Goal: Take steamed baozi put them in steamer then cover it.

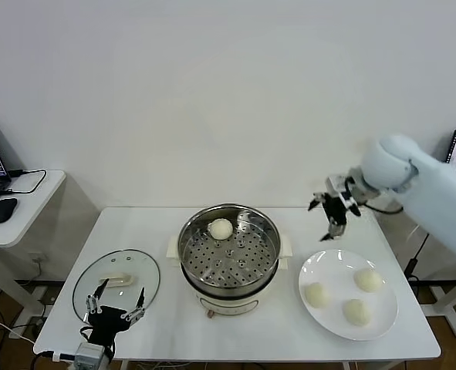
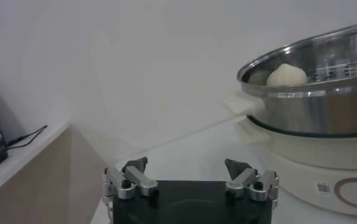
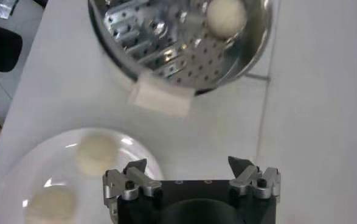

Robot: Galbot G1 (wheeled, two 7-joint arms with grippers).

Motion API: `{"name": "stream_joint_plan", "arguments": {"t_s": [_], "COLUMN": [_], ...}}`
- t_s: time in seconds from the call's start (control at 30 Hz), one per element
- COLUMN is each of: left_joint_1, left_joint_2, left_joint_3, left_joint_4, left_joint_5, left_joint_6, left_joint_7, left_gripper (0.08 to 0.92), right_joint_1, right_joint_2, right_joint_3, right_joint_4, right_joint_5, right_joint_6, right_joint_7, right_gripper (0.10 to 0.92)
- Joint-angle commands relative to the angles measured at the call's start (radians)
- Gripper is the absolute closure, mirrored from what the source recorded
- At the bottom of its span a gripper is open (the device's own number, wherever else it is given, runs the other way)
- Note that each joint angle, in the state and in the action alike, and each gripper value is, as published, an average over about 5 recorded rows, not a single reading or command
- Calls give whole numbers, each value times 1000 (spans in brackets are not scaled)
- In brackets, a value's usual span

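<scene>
One cream-white round bun [image 1: 221, 228] sits in the shiny steel steamer [image 1: 229, 284] mid-worktop; three more [image 1: 356, 311] on a flat white plate [image 1: 387, 322]. Glass lid [image 1: 143, 266] lies w/ left tool [image 1: 116, 301] spread above it; right tool [image 1: 329, 216] spread, empty, above plate's far edge.

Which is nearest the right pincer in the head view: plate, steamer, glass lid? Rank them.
From the right pincer, open above the table's back right:
1. Plate, just below it on the right.
2. Steamer, centre.
3. Glass lid, far left, by the left pincer.
</scene>
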Motion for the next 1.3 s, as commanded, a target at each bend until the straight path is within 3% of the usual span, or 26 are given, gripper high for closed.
{"name": "stream_joint_plan", "arguments": {"t_s": [0.03,1.3], "left_joint_1": [8,-16], "left_joint_2": [-7,-5], "left_joint_3": [1,-5], "left_joint_4": [-5,56], "left_joint_5": [2,10], "left_joint_6": [0,8], "left_joint_7": [-1,11], "left_gripper": [177,177], "right_joint_1": [-215,-434], "right_joint_2": [-66,56], "right_joint_3": [78,136], "right_joint_4": [55,-67], "right_joint_5": [-47,-174], "right_joint_6": [-65,-20], "right_joint_7": [51,51], "right_gripper": [203,203]}}
